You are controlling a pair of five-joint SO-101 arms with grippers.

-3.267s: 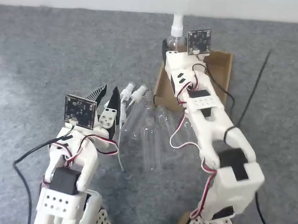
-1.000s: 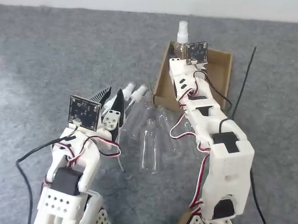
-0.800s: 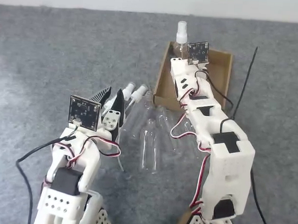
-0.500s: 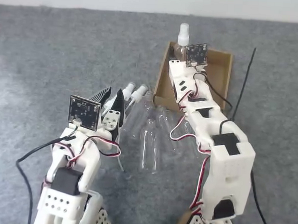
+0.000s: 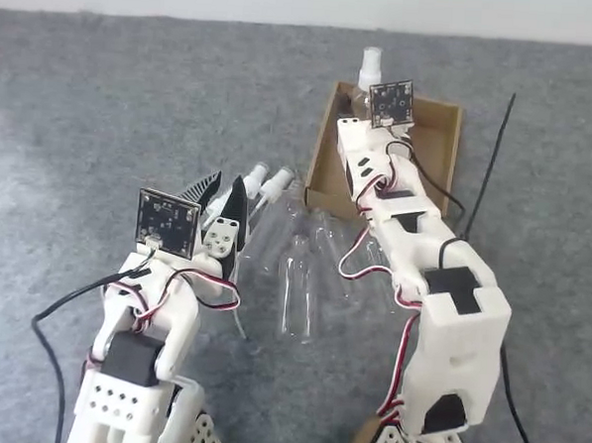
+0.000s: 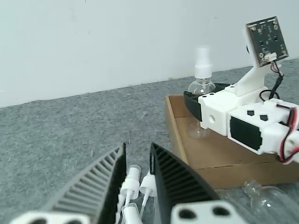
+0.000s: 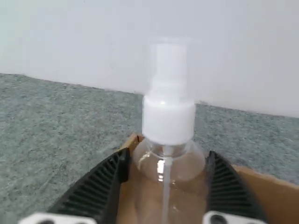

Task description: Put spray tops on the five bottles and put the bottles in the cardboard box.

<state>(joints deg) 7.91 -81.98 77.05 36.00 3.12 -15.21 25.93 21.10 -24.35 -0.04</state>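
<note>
Surrounding capped bottle (image 7: 186, 164) in cardboard box (image 5: 440, 138) w/ open R claw (image 7: 167, 158); L claw (image 6: 137, 148) released.

right claw (image 7: 167, 161) | open around upright spray-topped bottle (image 7: 169, 135) | cardboard box (image 7: 271, 196) below

white casings (image 5: 459, 339), black ribbed jaws, red-and-white cables (image 5: 346, 268) and dark square circuit boards (image 5: 165, 221) are being observed on both arms (image 5: 150, 308).

Bright, even, diffuse light fills every view, leaving only faint, soft-edged shadows.
</note>
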